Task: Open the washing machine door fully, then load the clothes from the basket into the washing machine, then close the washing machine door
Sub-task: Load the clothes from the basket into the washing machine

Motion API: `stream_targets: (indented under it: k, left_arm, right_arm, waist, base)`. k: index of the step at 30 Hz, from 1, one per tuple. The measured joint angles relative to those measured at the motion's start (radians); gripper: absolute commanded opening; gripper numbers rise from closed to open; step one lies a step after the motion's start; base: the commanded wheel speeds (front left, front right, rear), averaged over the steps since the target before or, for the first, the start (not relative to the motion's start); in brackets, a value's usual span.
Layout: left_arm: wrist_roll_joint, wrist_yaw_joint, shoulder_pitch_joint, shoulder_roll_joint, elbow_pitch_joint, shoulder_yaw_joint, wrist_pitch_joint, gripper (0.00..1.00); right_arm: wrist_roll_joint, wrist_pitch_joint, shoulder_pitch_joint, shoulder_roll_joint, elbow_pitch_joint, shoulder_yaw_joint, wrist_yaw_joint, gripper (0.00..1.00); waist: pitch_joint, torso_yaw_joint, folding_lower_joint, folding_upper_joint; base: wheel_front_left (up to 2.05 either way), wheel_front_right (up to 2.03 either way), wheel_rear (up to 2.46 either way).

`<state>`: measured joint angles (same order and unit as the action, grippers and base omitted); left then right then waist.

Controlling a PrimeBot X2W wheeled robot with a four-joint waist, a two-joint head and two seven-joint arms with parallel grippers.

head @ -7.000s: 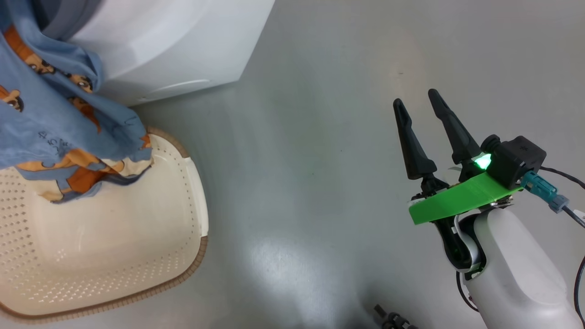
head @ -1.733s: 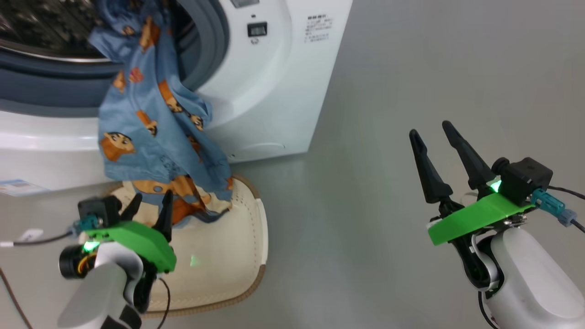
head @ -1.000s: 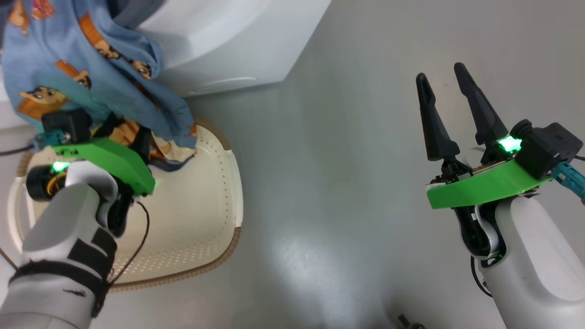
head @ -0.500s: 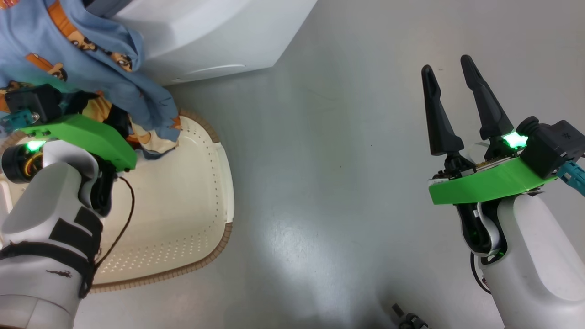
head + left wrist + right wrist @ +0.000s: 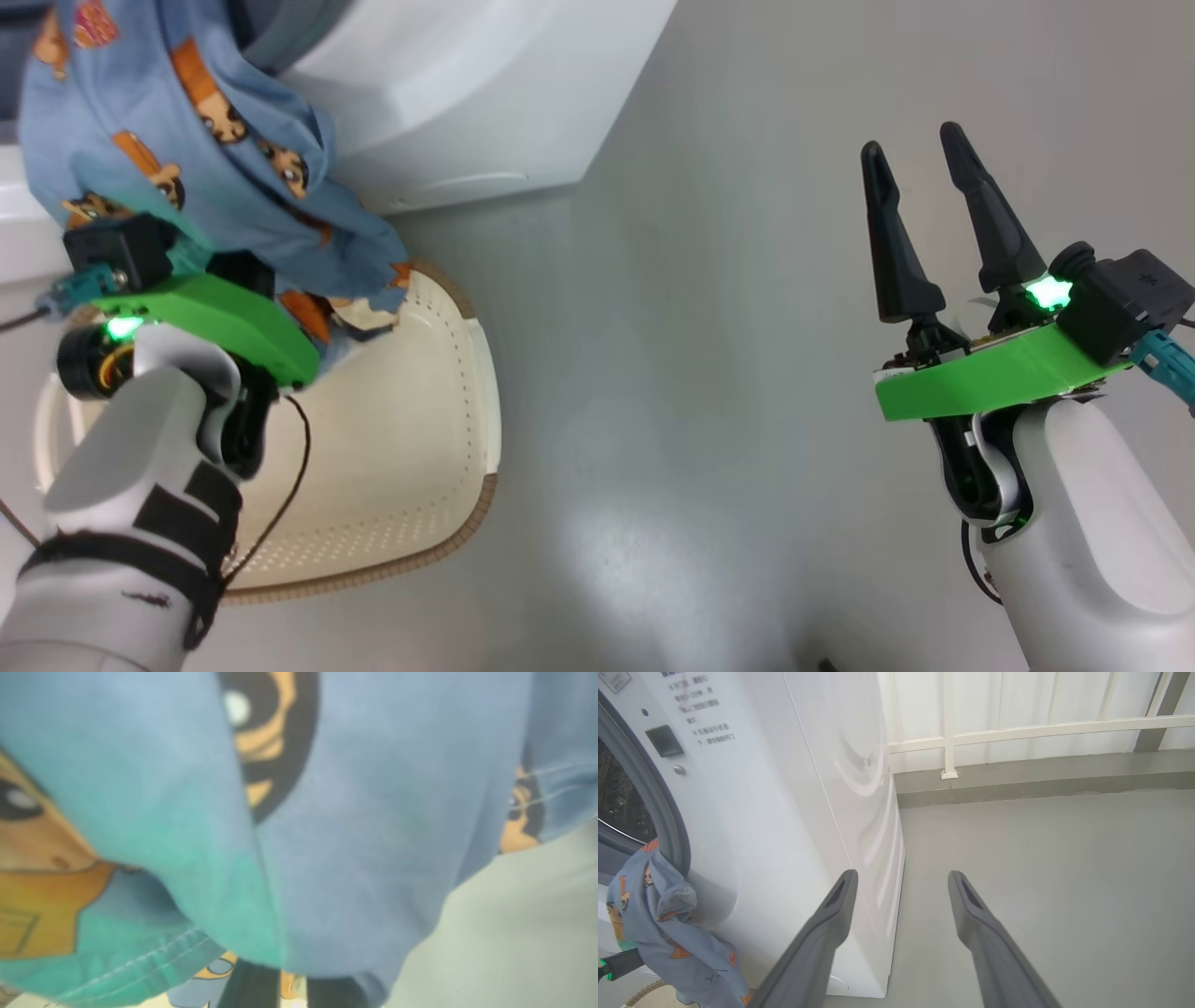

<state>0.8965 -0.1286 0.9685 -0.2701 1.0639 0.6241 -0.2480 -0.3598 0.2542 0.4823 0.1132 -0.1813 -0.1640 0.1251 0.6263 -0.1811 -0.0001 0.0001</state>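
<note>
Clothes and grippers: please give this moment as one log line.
clothes: hanging from washing machine over basket | left gripper: in clothes, unclear | right gripper: open, empty

Left jaws behind the clothes [image 5: 233,187]

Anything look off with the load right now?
Yes. The clothes hang out of the machine mouth, draped down its front with the end over the basket, not fully inside. Closing up now would likely trap them.

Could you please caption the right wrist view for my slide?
Open right gripper beside the washing machine, clothes draped from its opening.
</note>
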Motion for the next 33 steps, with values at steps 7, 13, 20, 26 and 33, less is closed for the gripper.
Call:
stream_targets:
  k: [7,13,20,26,33]
  left_arm:
    - [-0.029,0.0,-0.08,-0.017,-0.104,-0.044,0.0,0.0]
    - [-0.088,0.0,-0.146,-0.018,-0.204,-0.128,0.0,0.0]
    - [-0.154,0.0,-0.194,-0.02,-0.303,-0.224,-0.002,0.0]
    - [-0.199,0.0,-0.179,-0.045,-0.322,-0.284,-0.003,0.0]
    - [-0.213,0.0,-0.031,-0.062,-0.274,-0.285,-0.003,0.0]
  right_arm:
    - [-0.011,0.0,-0.016,0.008,-0.023,-0.019,0.0,1.0]
    - [-0.022,0.0,-0.032,0.016,-0.043,-0.027,0.0,1.0]
    - [-0.032,0.0,-0.064,0.022,-0.057,-0.033,0.0,1.0]
    - [-0.047,0.0,-0.064,0.025,-0.053,-0.037,0.0,1.0]
    - [-0.047,0.0,-0.063,0.035,-0.038,-0.037,0.0,1.0]
  waist:
    - [-0.073,0.02,0.0,0.0]
    - [-0.136,0.037,-0.0001,0.0]
    - [-0.197,0.053,-0.0001,0.0]
    - [-0.204,0.05,0.0,0.0]
    - [-0.164,0.035,0.0001,0.0]
  base:
    - [0.0,0.0,0.0]
    - [0.0,0.0,0.0]
    - [0.0,0.0,0.0]
    - [0.0,0.0,0.0]
    - [0.0,0.0,0.0]
